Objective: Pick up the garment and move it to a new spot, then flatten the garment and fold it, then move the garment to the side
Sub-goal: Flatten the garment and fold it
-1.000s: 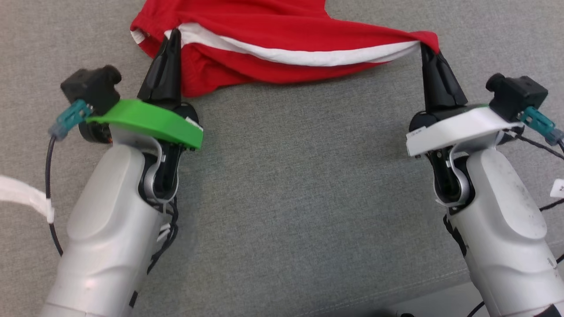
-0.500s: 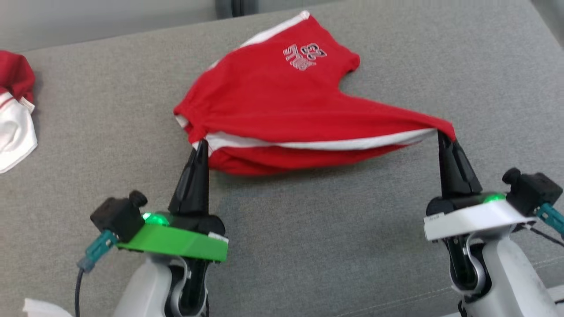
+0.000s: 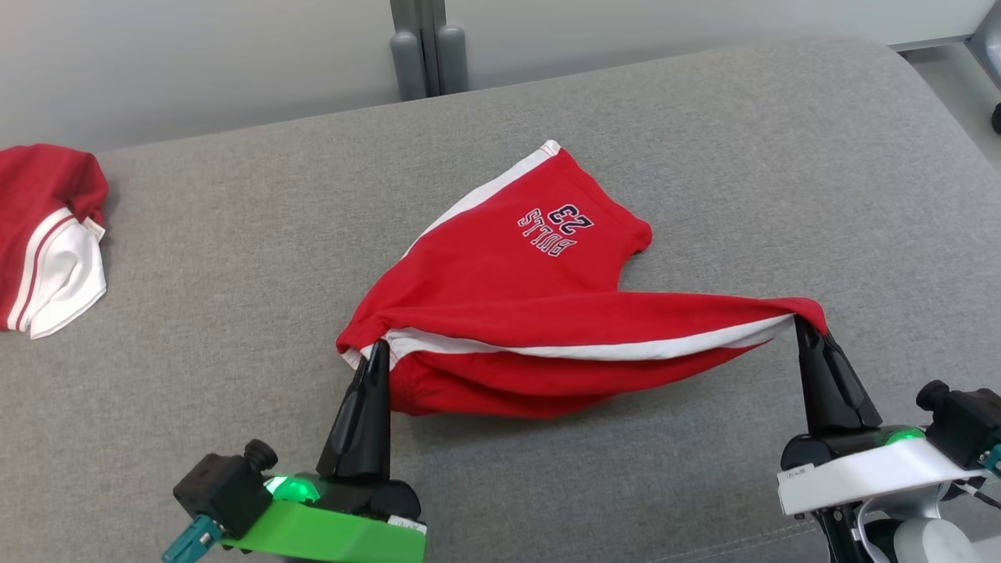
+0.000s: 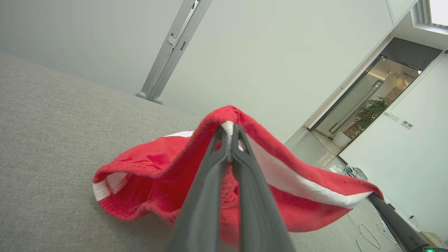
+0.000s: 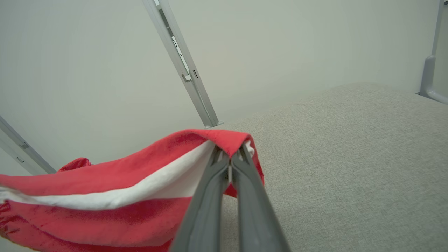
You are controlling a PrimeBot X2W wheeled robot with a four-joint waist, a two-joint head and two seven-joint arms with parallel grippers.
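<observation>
Garment (image 3: 508,313): red shorts, far leg lying on the grey surface (image 3: 235,274), near striped side hanging stretched between both grips
Left fingers (image 3: 364,422): pinching the waistband at the stripe
Right fingers (image 3: 829,383): pinching the leg hem at the stripe's other end

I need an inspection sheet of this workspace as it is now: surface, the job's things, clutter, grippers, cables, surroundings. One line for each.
Surface: grey padded surface, no stains seen.
Job's things: red shorts with white stripe; far part lies on the surface, near edge stretched between both grippers.
Clutter: a red and white garment, bunched at the far left, apart from the shorts.
Grippers: left gripper shut on one end of the near edge; right gripper shut on the other end.
Cables: teal plug by the left wrist camera; white wires on the floor beyond the surface.
Surroundings: pale wall, grey post.
</observation>
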